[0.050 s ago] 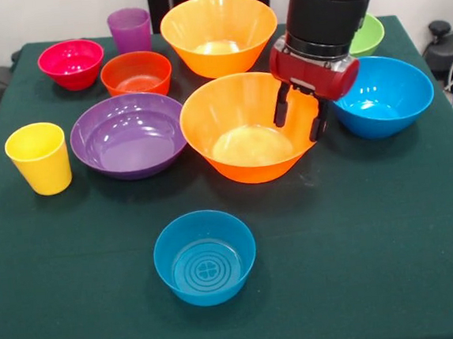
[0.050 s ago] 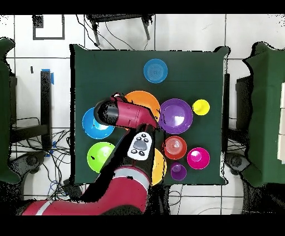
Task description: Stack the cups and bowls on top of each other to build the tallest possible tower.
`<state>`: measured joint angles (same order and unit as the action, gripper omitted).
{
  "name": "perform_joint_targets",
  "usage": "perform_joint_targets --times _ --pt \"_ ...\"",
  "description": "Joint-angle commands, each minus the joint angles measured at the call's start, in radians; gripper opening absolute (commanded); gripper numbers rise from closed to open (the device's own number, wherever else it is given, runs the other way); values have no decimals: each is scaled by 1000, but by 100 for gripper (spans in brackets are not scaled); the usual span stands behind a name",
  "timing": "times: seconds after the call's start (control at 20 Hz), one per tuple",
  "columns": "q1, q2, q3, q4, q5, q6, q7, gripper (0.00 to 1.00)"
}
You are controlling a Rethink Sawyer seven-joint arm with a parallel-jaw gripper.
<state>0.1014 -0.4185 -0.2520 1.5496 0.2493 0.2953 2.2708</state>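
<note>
Gripper (image 1: 302, 117) hangs over the right rim of the near big orange bowl (image 1: 243, 132), fingers (image 1: 281, 106) spread apart, nothing between them. One finger sits inside the rim, the other (image 1: 317, 121) at or just outside it (hard to say if either touches the plastic). Red and black arm (image 1: 323, 18) comes down above it.

No tower yet: every bowl and cup stands alone on the green desk (image 1: 375, 236), all upright.

- second big orange bowl (image 1: 218, 31) behind the first one
- purple bowl (image 1: 128, 135) just left of the near orange bowl, rims nearly touching
- small orange-red bowl (image 1: 136, 73) behind the purple bowl
- pink-red bowl (image 1: 71, 63) to its left
- purple cup (image 1: 129, 29) behind those two, at the back
- yellow cup (image 1: 40, 157) at the left, beside the purple bowl
- blue bowl (image 1: 384, 94) right of the gripper
- green bowl (image 1: 367, 36) behind it, mostly hidden by the arm
- small teal bowl (image 1: 205, 256) alone at the front, well apart from the rest

From overhead the arm covers much of the two orange bowls.
</note>
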Motion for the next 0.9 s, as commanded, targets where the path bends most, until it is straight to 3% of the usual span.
perform_joint_targets --times 0.05,0.9 --pt "32 26 53 -18 44 103 172 100" --pt "20 78 66 -24 65 29 141 100"
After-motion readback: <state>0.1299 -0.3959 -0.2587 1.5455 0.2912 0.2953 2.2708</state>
